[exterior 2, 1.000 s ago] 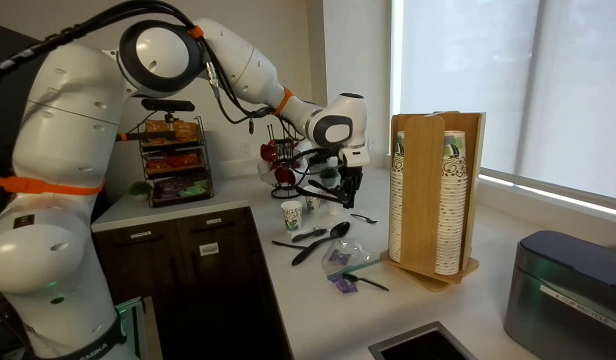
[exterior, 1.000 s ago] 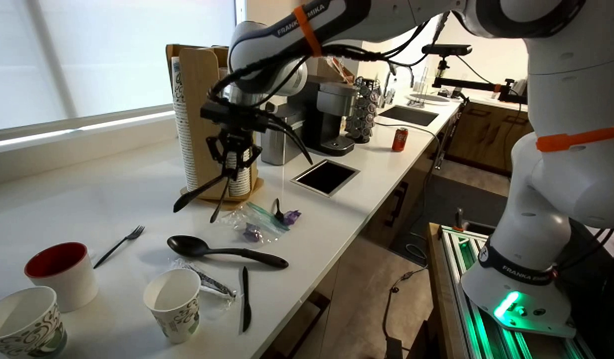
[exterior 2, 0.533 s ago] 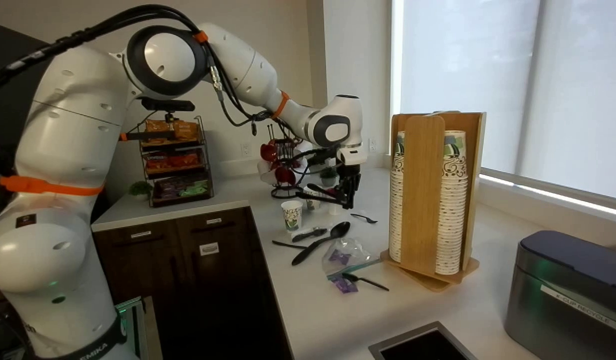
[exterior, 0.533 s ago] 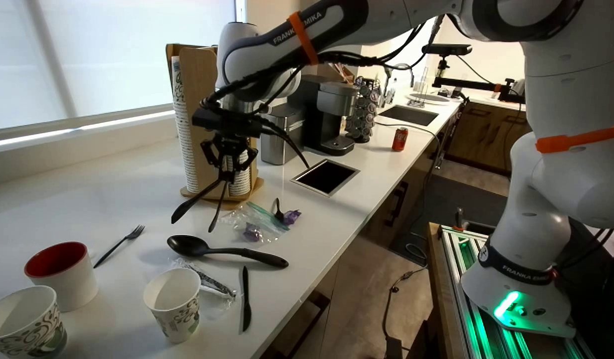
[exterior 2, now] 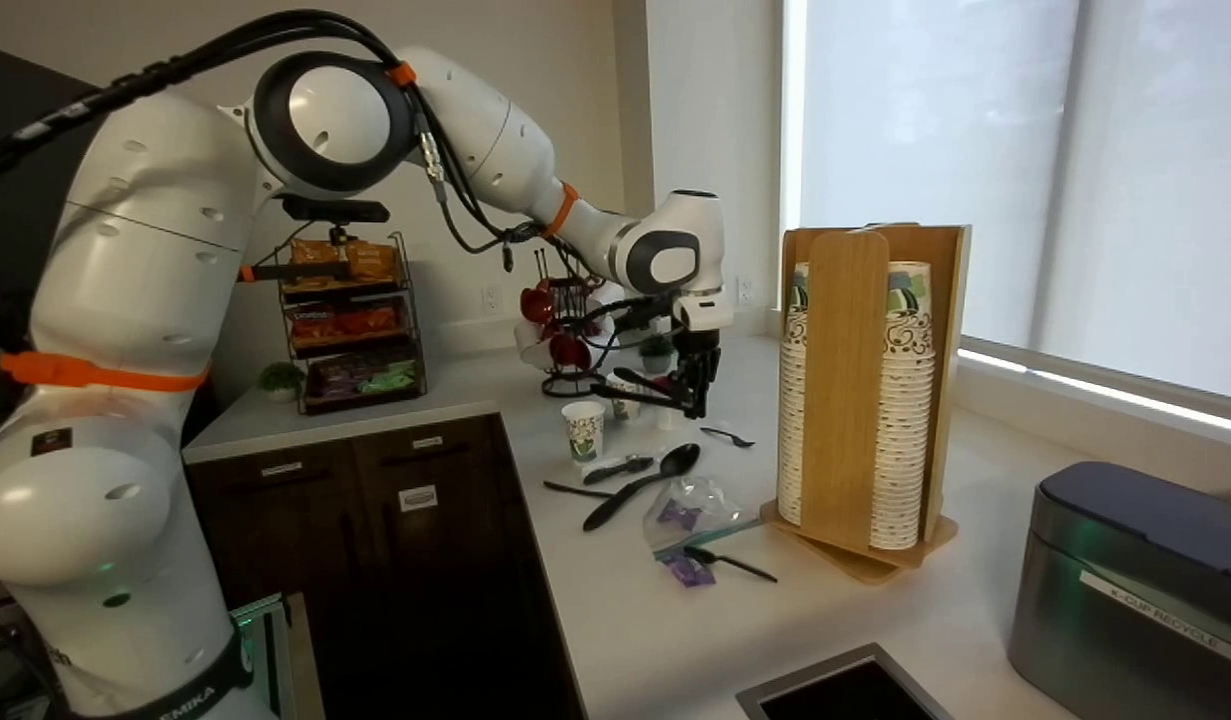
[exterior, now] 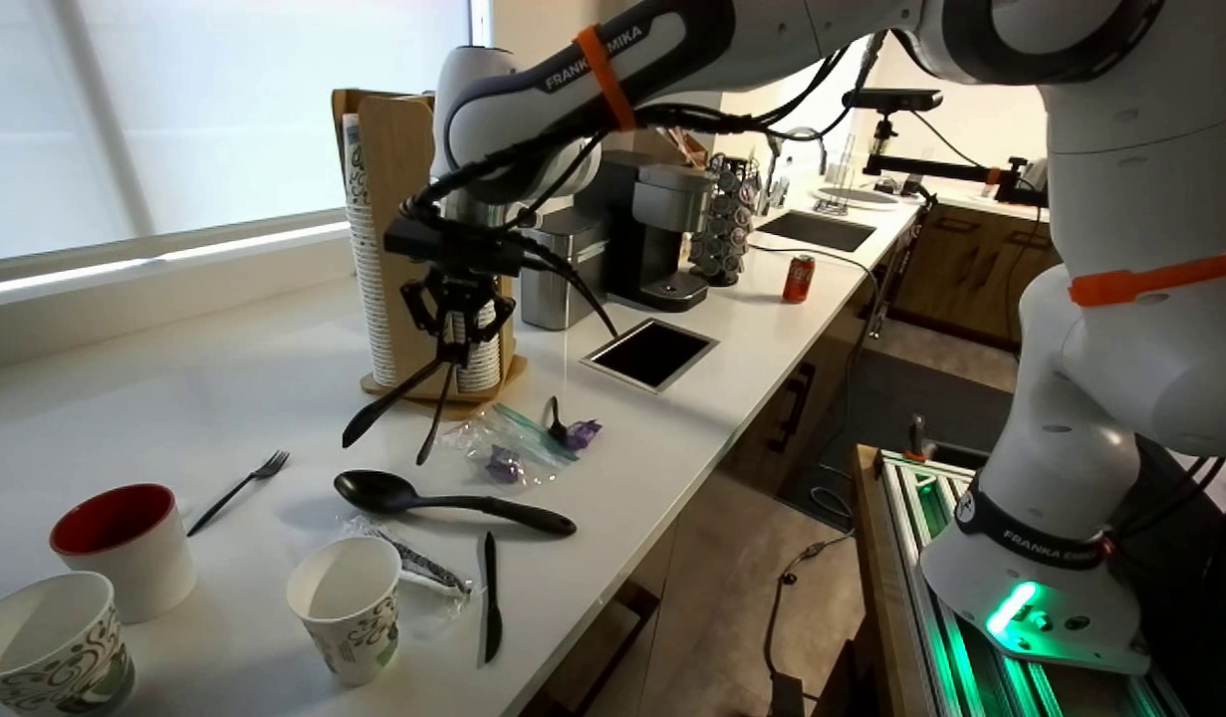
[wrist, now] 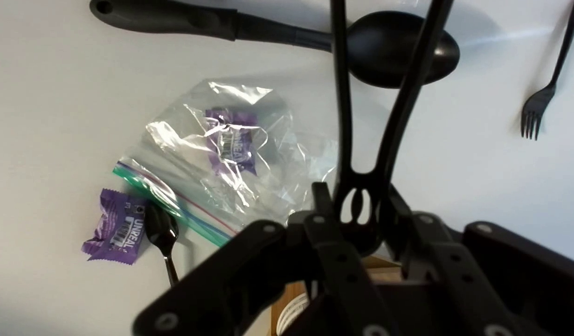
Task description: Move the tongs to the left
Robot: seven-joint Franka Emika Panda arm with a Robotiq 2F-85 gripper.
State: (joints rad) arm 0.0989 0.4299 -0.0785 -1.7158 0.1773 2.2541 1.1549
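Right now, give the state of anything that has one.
Tongs: raised, arms apart
Gripper: shut on tongs
Zip bag: crumpled, seal unclear
Purple candies: wrapped
Packaged utensil: wrapped
Unstacked paper cups: upright, uncovered
Red-lined cup: upright
Stacked cups: upside down
Soda can: upright
Recycling bin: lid closed
Base light: lit green

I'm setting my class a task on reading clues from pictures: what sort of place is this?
Probably an office break room or shared kitchenette: it has a coffee maker, a snack rack, and a bin labelled "K-Cup Recycle".
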